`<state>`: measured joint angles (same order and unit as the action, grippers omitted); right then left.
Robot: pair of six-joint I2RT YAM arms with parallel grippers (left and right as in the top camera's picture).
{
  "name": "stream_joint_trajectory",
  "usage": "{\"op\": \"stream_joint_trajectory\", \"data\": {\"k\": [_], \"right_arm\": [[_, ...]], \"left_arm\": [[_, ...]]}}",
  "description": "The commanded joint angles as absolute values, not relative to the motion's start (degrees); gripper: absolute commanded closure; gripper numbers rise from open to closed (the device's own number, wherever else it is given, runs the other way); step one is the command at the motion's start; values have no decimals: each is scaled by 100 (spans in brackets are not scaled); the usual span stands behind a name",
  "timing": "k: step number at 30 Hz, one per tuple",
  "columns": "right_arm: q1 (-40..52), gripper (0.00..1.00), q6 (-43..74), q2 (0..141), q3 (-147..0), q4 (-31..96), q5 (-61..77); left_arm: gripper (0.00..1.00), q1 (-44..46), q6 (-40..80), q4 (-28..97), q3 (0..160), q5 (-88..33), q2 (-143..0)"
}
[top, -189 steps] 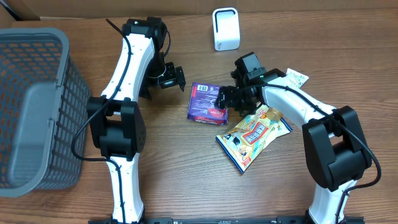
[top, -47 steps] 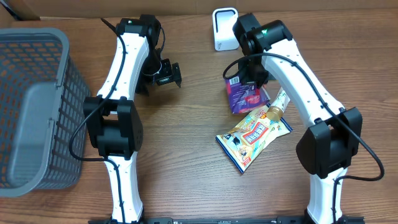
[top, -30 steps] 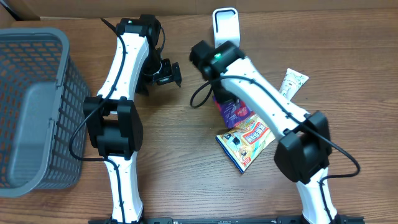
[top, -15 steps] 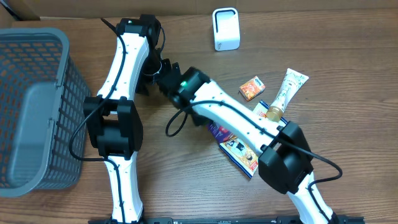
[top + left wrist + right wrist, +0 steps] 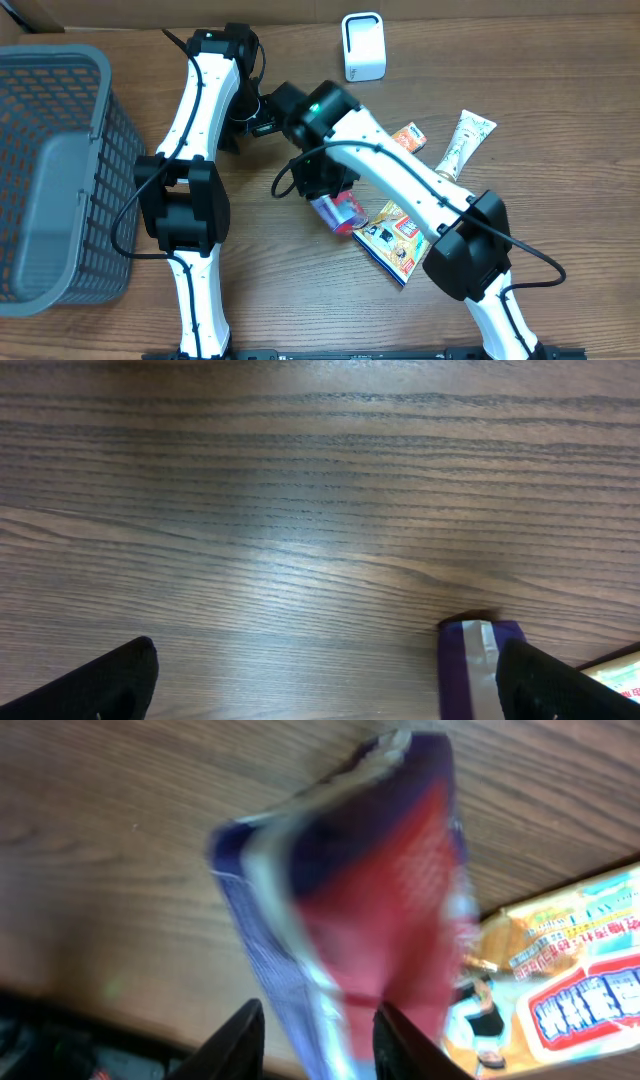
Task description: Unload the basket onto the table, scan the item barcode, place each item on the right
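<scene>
A purple and red snack packet hangs blurred between the parted fingers of my right gripper just over mid-table, beside the yellow snack bag. In the right wrist view the packet fills the space between the two fingertips of my right gripper; no firm pinch shows. The white scanner stands at the back of the table, well away from the packet. My left gripper is open and empty, partly hidden behind the right arm. In the left wrist view the packet's purple edge shows by the right finger.
A grey basket stands at the left edge. A small orange box and a tube lie right of the right arm. The yellow bag's corner shows at the left wrist view's lower right.
The right arm carried the packet from in front of the scanner leftward and down to mid-table, and its jaws have parted. The left arm stayed still.
</scene>
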<state>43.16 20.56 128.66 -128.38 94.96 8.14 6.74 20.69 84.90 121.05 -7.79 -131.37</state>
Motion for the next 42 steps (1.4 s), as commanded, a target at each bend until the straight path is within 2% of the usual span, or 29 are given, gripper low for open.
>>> {"op": "stream_joint_trajectory", "data": {"k": [1,3,4,7,11,15,19,21,22,23,42], "right_arm": [[3931,54,1752,12864,-13310,9662,1186],[3717,40,1745,12862,-13402,9706,1186],[3579,28,1723,12853,-13402,9706,1186],[3173,17,1551,12855,-13347,9695,1194],[2873,23,958,12870,-13085,9605,1702],[2950,22,32,12870,-12516,9334,2596],[3135,22,-69,12870,-11832,8820,2718],[3242,28,-71,12870,-11502,8512,2759],[3356,41,-71,12870,-11227,8235,2864],[3417,43,-71,12870,-11104,8114,2864],[3879,44,-176,12873,-10147,6941,2858]], "left_arm": [[0,672,2093,8508,12123,-701,-13115],[0,672,2093,8508,12123,-701,-13115],[0,672,2095,8508,12123,-703,-13115],[0,672,2078,8525,12123,-703,-13115],[0,672,2078,8525,12123,-703,-13115],[0,672,2078,8523,12123,-701,-13115],[0,672,2078,8530,12123,-701,-13115],[0,672,2078,8530,12123,-701,-13115],[0,672,2078,8525,12123,-696,-13115],[0,672,2078,8519,12123,-696,-13115],[0,672,2078,8482,12123,-683,-13115]]}}
